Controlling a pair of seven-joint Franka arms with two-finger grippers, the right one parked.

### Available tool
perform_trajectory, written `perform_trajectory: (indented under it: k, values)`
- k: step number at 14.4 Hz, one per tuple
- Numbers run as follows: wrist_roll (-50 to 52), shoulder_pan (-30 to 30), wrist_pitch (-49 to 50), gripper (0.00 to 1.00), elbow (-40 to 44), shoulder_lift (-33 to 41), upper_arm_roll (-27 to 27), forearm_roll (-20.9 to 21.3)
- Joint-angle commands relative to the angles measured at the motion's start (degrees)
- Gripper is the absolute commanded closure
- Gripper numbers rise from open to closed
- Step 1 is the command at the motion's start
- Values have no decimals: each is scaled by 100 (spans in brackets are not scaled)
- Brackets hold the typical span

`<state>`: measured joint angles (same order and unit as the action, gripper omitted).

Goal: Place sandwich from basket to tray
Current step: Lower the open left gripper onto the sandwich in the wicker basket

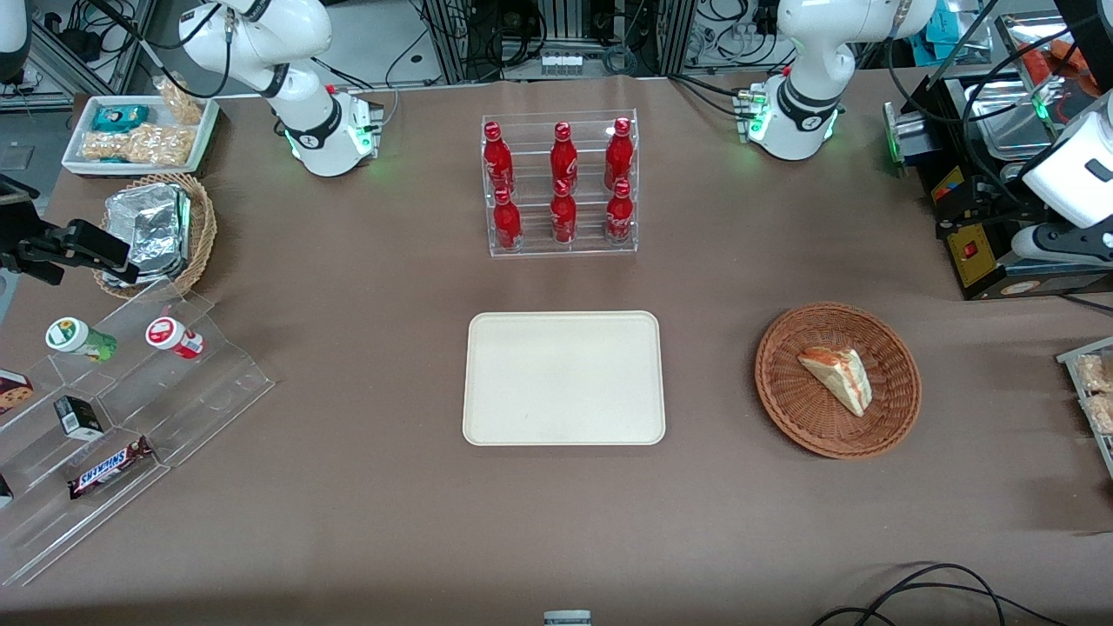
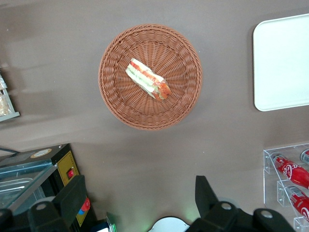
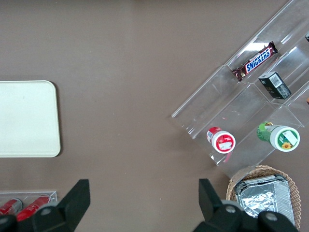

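Note:
The sandwich (image 1: pixel 836 378), a clear-wrapped white wedge with orange-red and green layers, lies in the reddish-brown wicker basket (image 1: pixel 783 409) toward the working arm's end of the table. The cream tray (image 1: pixel 563 378) lies bare at mid-table beside the basket. My left gripper (image 1: pixel 1056 245) hangs high above the table, farther from the front camera than the basket, over a black box. In the left wrist view the gripper (image 2: pixel 140 198) is open and empty, its fingers (image 2: pixel 72 193) wide apart, with the sandwich (image 2: pixel 148 79), basket (image 2: pixel 116 96) and tray (image 2: pixel 282 63) well clear of them.
A clear rack of red bottles (image 1: pixel 561 183) stands farther back than the tray. A black box with a red button (image 1: pixel 983 217) sits under my gripper. At the parked arm's end are an acrylic snack stand (image 1: pixel 113 409), a tan foil-pack basket (image 1: pixel 156 230) and a white snack tray (image 1: pixel 139 135).

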<state>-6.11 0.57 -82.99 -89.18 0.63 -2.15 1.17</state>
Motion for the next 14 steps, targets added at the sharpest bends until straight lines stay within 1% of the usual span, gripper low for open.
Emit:
perform_trajectory:
  k: [1,5,7,10,12,14]
  values:
    - [248,-22,99,0,85,-19,-31,-64]
    - [268,-22,142,0,-29,-28,-31,-55]
    - [277,-39,-41,0,-422,-89,-31,-64]
    - [460,-83,-1347,0,-1642,-195,-13,-37]
    - [1247,-83,-2253,0,-2329,-326,13,-20]
    - [2319,-83,-2826,0,-2551,-580,13,24]
